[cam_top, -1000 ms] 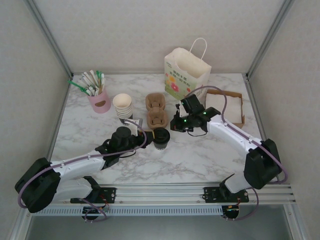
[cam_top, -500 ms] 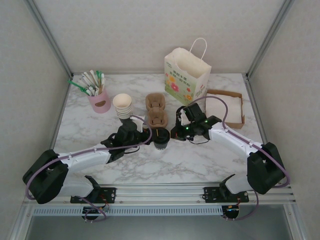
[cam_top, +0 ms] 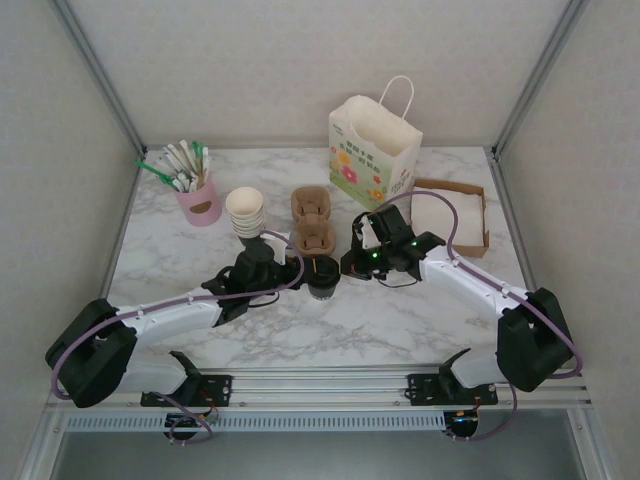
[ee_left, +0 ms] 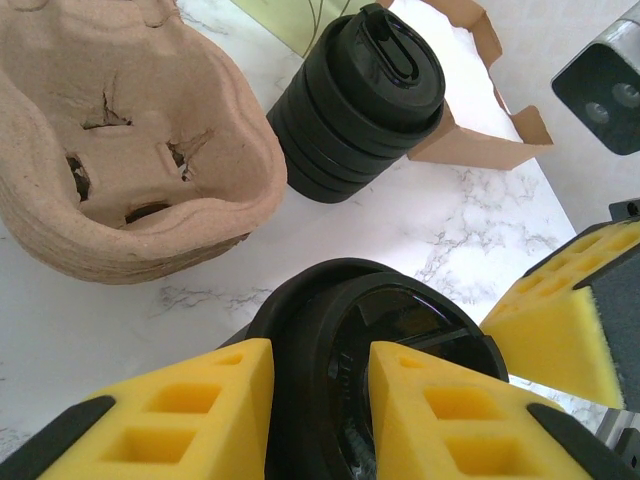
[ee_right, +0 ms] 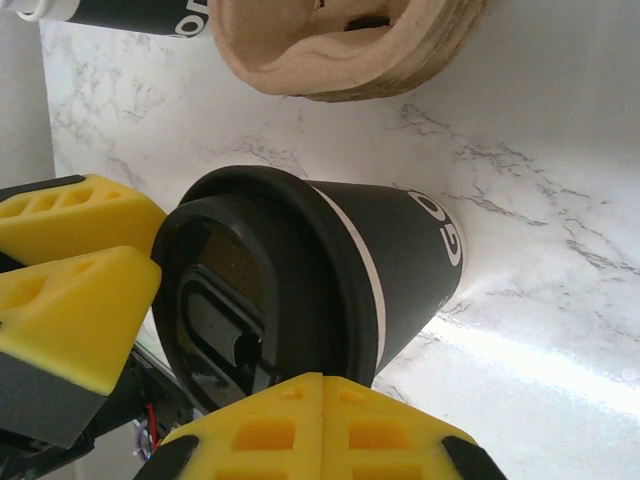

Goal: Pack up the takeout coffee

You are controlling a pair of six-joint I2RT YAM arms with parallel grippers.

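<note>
Top external view: overall state read here, fingers checked in the wrist views.
Landmark: paper bag (cam_top: 372, 150), standing open at the back of the table (cam_top: 400, 310).
Coffee: coffee cup (cam_top: 322, 277) upright on the table, in front of the bag and a little to its left, outside it.
Done: black lid (ee_left: 400, 315) is on the cup and looks seated to us.
Left to do: the cup is in neither a tray nor the bag, so lifting and placing are not yet done, by our reckoning.
Nearby: pulp trays (cam_top: 313, 235) sit front-left of the bag with an empty pocket showing. Spare lids (ee_left: 355, 100) are stacked in front of the bag.
Left arm: stretched long and low toward the front of the bag, left gripper (cam_top: 298, 268) at the cup's lid.
Left grip: fingers (ee_left: 190, 410) parted a little, with the lid rim showing through the gap. We cannot tell whether they touch it.
Right arm: bent at the elbow, reaching across the front of the bag, right gripper (cam_top: 346, 267) at the cup's other side.
Right grip: fingers (ee_right: 300, 420) pressed together with nothing between them, just beside the lid rim. Contact is uncertain.
</note>
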